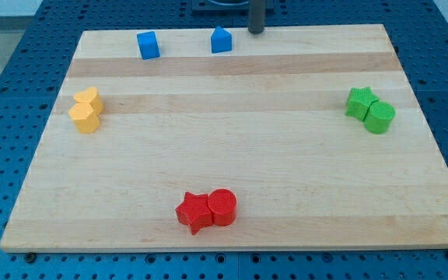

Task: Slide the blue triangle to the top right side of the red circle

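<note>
The blue triangle [221, 40] stands near the board's top edge, a little left of centre. The red circle [223, 207] sits near the bottom centre and touches a red star [194, 212] on its left. My tip [255, 32] rests at the board's top edge, just right of the blue triangle with a small gap between them. The triangle is far above the red circle in the view.
A blue cube [148, 45] stands at the top left. Two yellow blocks [86, 110] sit together at the left edge. A green star [360, 102] and a green circle [379, 117] touch at the right edge. The wooden board [232, 148] lies on a blue perforated table.
</note>
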`<state>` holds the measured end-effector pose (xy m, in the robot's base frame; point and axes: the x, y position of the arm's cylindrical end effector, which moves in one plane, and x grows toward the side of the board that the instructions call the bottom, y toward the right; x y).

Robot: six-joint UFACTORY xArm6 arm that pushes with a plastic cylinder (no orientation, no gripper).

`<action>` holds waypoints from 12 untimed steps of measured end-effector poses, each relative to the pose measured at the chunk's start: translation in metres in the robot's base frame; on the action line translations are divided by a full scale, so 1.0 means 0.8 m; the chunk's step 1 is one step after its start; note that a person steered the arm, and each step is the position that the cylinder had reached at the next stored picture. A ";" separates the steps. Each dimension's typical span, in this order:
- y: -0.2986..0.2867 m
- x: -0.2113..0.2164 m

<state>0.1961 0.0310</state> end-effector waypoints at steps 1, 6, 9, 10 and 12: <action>-0.031 0.032; -0.151 0.012; -0.148 0.028; -0.135 0.027; -0.138 0.028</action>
<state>0.2183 -0.0790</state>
